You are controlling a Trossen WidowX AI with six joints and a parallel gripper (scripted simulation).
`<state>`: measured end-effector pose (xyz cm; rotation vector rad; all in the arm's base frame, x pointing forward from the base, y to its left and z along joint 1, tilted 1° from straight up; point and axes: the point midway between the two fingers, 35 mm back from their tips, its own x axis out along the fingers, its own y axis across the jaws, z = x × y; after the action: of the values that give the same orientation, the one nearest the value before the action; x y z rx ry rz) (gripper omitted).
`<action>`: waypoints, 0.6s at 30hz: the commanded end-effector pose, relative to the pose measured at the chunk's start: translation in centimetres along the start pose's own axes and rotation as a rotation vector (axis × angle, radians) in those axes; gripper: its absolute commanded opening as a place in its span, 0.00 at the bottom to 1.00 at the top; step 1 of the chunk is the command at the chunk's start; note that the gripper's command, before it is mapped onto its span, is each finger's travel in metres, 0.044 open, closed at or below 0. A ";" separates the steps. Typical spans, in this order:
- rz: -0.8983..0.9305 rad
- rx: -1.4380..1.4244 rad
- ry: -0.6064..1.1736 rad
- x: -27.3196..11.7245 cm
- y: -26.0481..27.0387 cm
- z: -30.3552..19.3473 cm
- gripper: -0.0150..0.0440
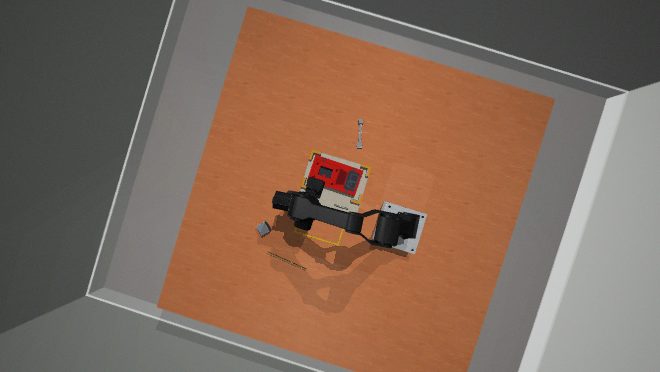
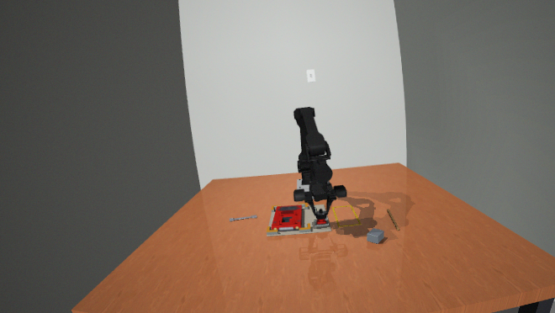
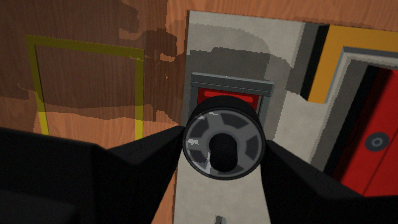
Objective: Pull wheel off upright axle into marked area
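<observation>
Yellow-outlined marked area [image 3: 87, 85] lying on the tabletop [image 3: 90, 20], left of the jaws. Gripper [image 3: 223, 145] reaching down over the grey board [image 3: 287, 125], jaws clamping the wheel [image 3: 223, 142] from both sides, wheel sitting on its red mount [image 3: 227, 96]. Red tray [image 3: 372, 145] lying right of the jaws.

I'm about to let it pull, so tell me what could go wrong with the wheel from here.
1. The hand has its fingers against opposite sides of the wheel's smooth round rim; the wheel could slip out during the pull.
2. A tilted pull could jam the wheel on its axle, whose black end sticks up through the hub.
3. The marked area sits beside the board; a loose grip may drop the wheel short.
</observation>
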<state>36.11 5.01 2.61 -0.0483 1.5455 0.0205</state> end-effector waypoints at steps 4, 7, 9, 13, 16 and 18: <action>0.001 0.000 0.001 -0.1 0.0 0.0 0.39; 0.001 0.000 0.000 -0.2 0.0 0.0 0.26; 0.001 0.000 0.000 -0.2 0.0 0.0 0.25; 0.001 0.000 -0.001 -0.4 0.0 0.0 0.25; 0.000 0.000 -0.001 -0.5 0.0 0.0 0.25; 0.000 0.000 -0.001 -0.5 0.0 0.0 0.25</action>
<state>36.09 5.02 2.93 -0.0485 1.5452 0.0207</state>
